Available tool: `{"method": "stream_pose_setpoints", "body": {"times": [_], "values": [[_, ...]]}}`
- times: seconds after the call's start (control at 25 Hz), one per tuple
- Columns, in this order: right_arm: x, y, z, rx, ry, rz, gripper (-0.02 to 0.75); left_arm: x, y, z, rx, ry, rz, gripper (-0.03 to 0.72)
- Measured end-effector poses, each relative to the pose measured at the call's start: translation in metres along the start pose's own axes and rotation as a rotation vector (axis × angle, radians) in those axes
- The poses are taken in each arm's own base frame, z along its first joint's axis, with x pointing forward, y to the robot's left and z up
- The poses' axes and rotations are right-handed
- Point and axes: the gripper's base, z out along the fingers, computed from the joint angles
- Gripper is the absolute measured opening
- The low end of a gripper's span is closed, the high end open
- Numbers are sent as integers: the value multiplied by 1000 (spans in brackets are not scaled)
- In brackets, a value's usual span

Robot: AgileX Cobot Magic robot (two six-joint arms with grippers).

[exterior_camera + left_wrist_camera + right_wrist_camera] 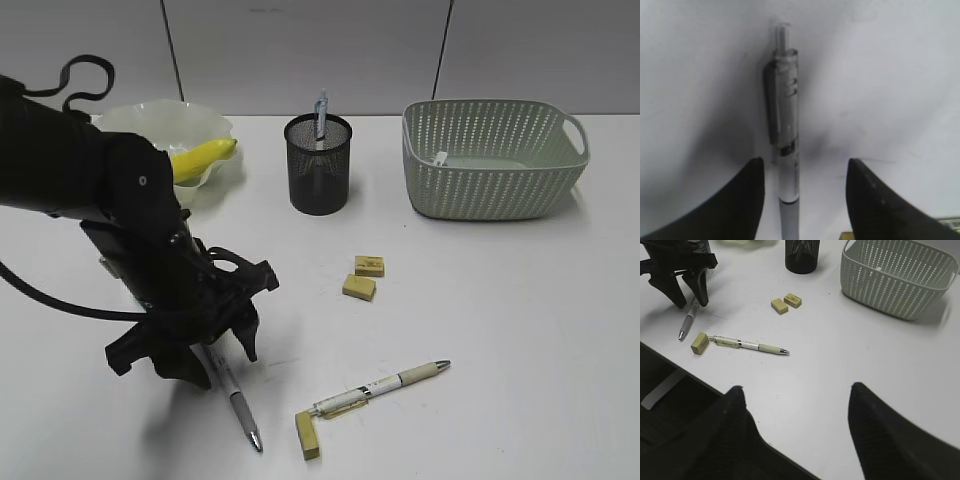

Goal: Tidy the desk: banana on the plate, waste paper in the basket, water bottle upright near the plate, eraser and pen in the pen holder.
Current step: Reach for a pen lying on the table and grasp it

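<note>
we see a smooth, matte white tabletop (pixel 500 330) carrying a handful of small things. at the back left a white translucent plate (pixel 170 125) with a wavy ruffled rim holds the glossy yellow banana (pixel 205 157), its dark tip poking over the edge. beside it stands the black wire-mesh pen holder (pixel 318 163), a plain cylinder with one pen upright inside, and to the right sits the sage-green perforated plastic basket (pixel 495 160), rounded at the corners, with something small and white lying in it. two blocky tan erasers (pixel 364 277) lie close together mid-table; a third eraser (pixel 308 435) lies at the front, touching the clip end of a slim cream-and-clear pen (pixel 380 387). the left fingers (pixel 215 355), black and tapered, point down on either side of a silver-grey pen (pixel 785 150) with a clear barrel and dark clip; in the left wrist view they stand apart with gaps on both sides of the pen, released and not gripping it. the right fingers (pixel 797 435), dark and broad, hang spread wide above bare tabletop, holding nothing and touching nothing.
</note>
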Motion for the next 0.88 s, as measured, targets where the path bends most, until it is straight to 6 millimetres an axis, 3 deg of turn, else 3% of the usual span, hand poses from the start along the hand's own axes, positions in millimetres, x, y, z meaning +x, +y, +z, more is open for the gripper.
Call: {"method": "stream_pose_setpoints", "body": {"times": [0.64,0.76,0.88], "values": [[0,0,0,1,0,0,509,-5,1,12,-43,-9,-6,373],[0,0,0,1,0,0,509,-5,0,13,-45,-6,-7,300],[0,0,0,1,0,0,509,-5,-2,13,-54,2,-5,131]]}}
